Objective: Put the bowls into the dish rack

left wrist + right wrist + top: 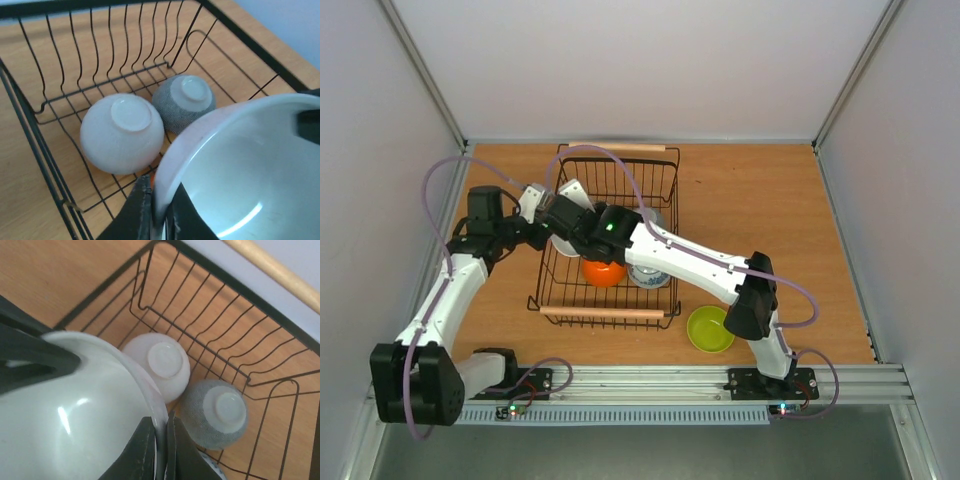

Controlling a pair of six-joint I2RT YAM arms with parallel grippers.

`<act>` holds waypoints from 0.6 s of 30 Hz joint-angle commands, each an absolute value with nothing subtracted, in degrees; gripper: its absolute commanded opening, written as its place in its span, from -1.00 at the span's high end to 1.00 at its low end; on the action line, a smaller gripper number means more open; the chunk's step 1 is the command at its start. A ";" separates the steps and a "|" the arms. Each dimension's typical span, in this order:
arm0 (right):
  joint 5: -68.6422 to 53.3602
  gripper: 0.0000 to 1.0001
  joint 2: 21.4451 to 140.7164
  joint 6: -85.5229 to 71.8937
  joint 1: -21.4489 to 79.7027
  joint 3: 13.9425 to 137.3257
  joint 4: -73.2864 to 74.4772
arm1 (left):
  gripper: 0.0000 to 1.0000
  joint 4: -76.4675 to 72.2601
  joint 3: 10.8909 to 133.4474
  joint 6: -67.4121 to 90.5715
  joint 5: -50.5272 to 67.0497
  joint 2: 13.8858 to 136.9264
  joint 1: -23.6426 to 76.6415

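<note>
White bowl (240, 175) hangs over the black rack (620, 172), its rim pinched by the left claw (160, 202) and the right claw (160, 437) together. I think one must let go, then the other sets it inside. Green bowl (710, 328) waits on the worktop (760, 200).

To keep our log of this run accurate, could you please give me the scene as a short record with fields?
left hand: shut on the rim of the held white bowl
right hand: shut on another part of the same rim
bowl position: over the inside of the dish rack
in rack: upturned white bowl and upturned grey bowl side by side; orange bowl
outside rack: green bowl on the table, near the right arm's base
</note>
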State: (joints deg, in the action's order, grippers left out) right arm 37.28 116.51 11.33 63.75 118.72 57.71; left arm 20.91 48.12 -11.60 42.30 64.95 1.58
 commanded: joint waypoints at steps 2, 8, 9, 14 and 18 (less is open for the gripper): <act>39.75 0.97 116.10 12.58 63.82 120.60 56.52 | 0.99 22.67 50.36 -13.48 46.10 66.27 2.15; 38.54 0.51 112.81 11.16 63.66 115.43 54.73 | 0.99 22.47 49.82 -14.10 45.93 65.18 2.20; 37.11 0.23 111.14 10.82 63.53 113.03 53.57 | 0.99 22.28 49.71 -14.05 45.86 65.02 2.19; 14.01 -0.61 98.11 7.19 58.71 95.36 40.00 | 0.99 21.38 49.35 -13.36 46.90 64.97 1.90; -8.36 -0.83 90.88 0.89 52.47 82.60 29.02 | 0.99 21.62 49.49 -13.47 48.07 64.95 1.54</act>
State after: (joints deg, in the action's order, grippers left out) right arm 15.20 97.51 6.79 58.06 91.70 38.17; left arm 24.10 48.42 -13.56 45.56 66.15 2.87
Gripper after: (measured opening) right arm 0.889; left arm 0.054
